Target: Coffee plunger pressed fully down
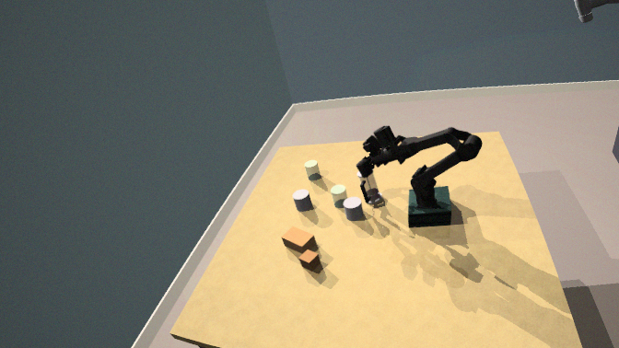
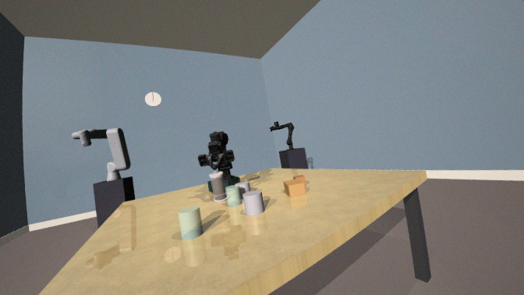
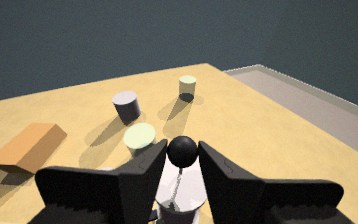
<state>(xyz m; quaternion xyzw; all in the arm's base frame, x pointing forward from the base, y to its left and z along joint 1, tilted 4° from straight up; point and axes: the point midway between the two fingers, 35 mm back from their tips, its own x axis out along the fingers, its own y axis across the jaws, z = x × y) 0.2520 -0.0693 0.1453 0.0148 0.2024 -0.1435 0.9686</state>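
Observation:
The coffee press (image 1: 370, 185) (image 2: 218, 187) has a clear body, a pale lid (image 3: 186, 190) and a black handle (image 1: 363, 191). It looks tilted, its top leaning away from the arm's base; whether its foot is partly lifted I cannot tell. The black plunger knob (image 3: 182, 154) stands above the lid on a thin rod (image 3: 178, 184), which runs slanted in the wrist view. My gripper (image 1: 363, 169) (image 2: 217, 165) (image 3: 182, 143) is shut on the knob, a fingertip on each side. The knob is hidden in the top and exterior views.
A green cup (image 1: 339, 196) (image 2: 233, 196) (image 3: 140, 136) and a grey cup (image 1: 353, 209) stand close beside the press. Another grey cup (image 1: 302, 201) (image 2: 253, 203) (image 3: 126, 106) and green cup (image 1: 311, 169) (image 2: 190, 222) (image 3: 187, 87) stand farther out. Two orange blocks (image 1: 298, 237) (image 1: 309, 261) lie beyond the cups.

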